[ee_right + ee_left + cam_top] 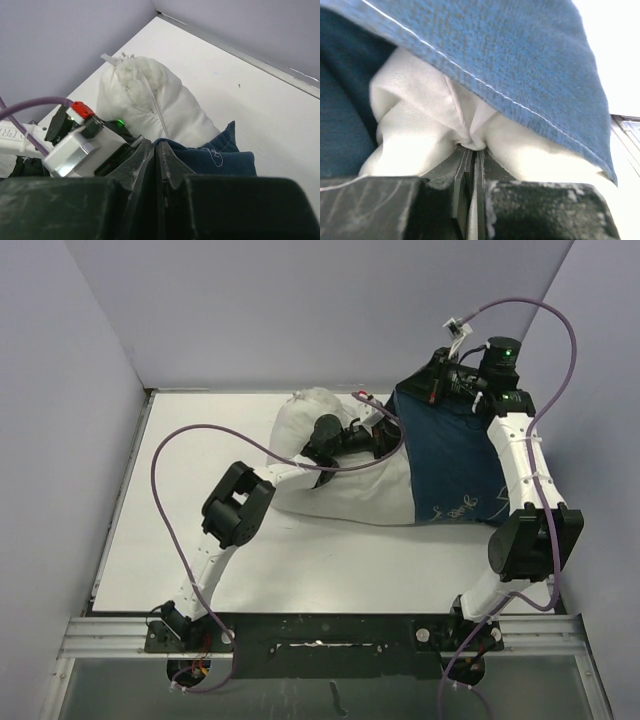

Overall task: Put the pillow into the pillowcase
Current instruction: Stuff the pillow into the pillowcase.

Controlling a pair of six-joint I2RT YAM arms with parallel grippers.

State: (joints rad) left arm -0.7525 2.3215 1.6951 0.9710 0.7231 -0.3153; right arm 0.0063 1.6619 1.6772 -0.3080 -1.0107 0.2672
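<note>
The white pillow (335, 485) lies mid-table, its right end inside the mouth of the navy pillowcase (450, 460). My left gripper (383, 427) is at that mouth, shut on a pinch of white pillow cloth (420, 125), with the blue pillowcase hem (520, 60) draped just above it. My right gripper (420, 388) holds the pillowcase's far upper edge lifted. In the right wrist view its jaws (161, 144) are shut on the navy hem (225, 160). Beyond them lies the pillow's puckered end (150, 100).
The white table (200, 560) is boxed in by grey walls on the left, back and right. Purple cables loop over the left arm (240, 505) and the right arm (525, 540). The left wrist's camera housing (85, 145) sits close beside my right jaws.
</note>
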